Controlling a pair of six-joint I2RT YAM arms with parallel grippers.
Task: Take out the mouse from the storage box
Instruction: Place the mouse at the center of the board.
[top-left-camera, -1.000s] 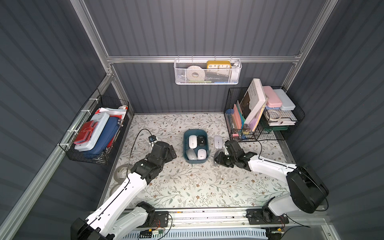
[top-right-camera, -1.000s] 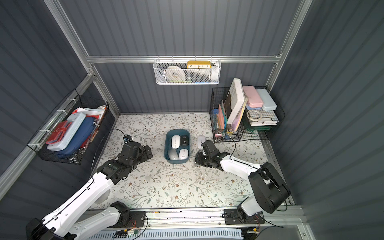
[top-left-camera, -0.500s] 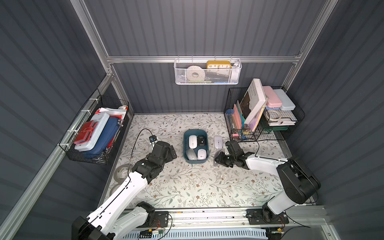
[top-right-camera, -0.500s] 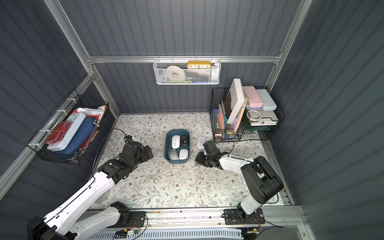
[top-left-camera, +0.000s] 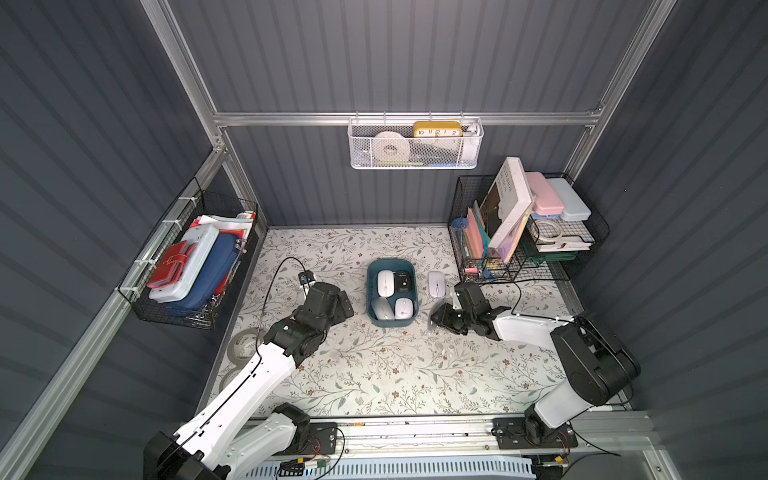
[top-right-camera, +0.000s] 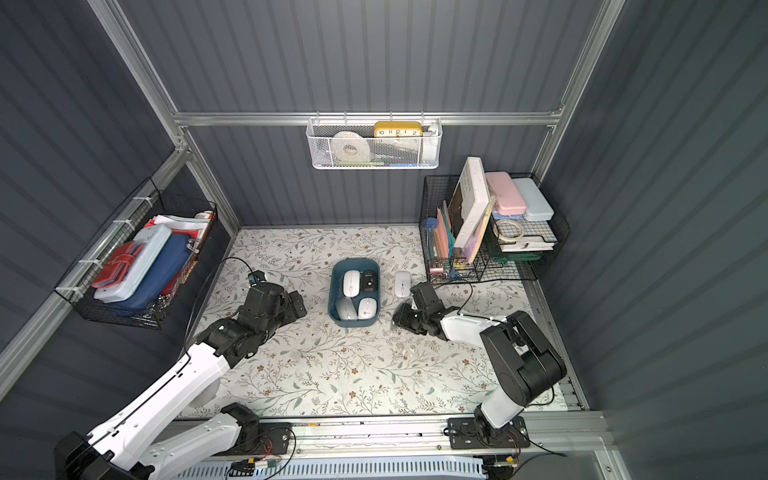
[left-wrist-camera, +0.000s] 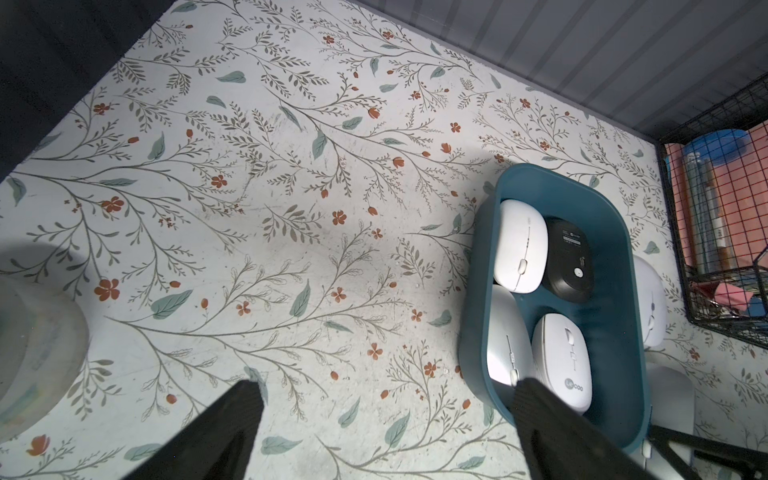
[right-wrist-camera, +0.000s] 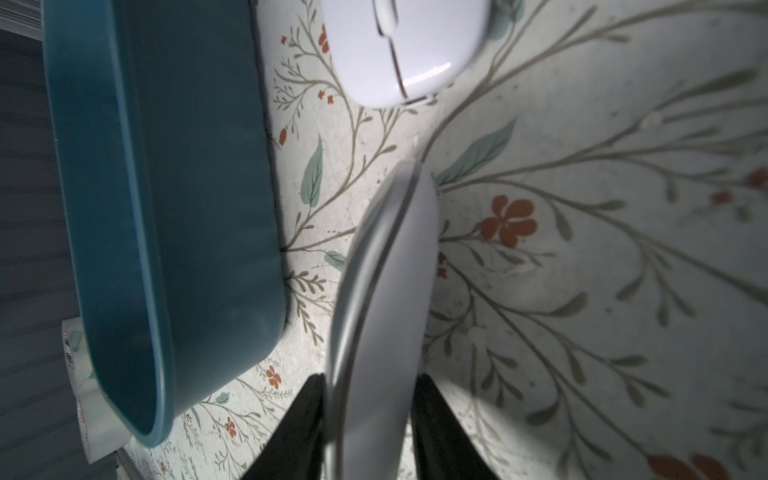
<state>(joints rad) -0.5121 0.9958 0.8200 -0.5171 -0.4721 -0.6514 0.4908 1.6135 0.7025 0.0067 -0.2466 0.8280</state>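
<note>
The storage box (top-left-camera: 390, 322) (top-right-camera: 353, 320) (left-wrist-camera: 469, 332) (right-wrist-camera: 166, 208), a dark teal tub, stands mid-mat. It holds several mice: two white (top-left-camera: 385, 284) (top-left-camera: 403, 308), one grey (top-left-camera: 382, 309), one black (top-left-camera: 402, 281). My right gripper (top-left-camera: 438, 318) (top-right-camera: 399, 316) (right-wrist-camera: 370, 395) is low over the mat just right of the box, with a pale mouse (right-wrist-camera: 386, 291) on edge between its fingers, both touching it. Another pale mouse (top-left-camera: 436, 284) (right-wrist-camera: 403, 45) lies flat on the mat behind it. My left gripper (top-left-camera: 345, 306) (left-wrist-camera: 386, 386) hangs open and empty left of the box.
A black wire basket (top-left-camera: 519, 266) with books and cases stands close behind my right gripper. Another black basket (top-left-camera: 187, 307) hangs on the left wall, and a white mesh basket (top-left-camera: 415, 145) hangs on the back wall. Tape rolls (top-left-camera: 245, 345) lie at the mat's left edge.
My right arm's elbow has swung inward while its gripper stays beside the box with the mouse. The left arm has not moved.
</note>
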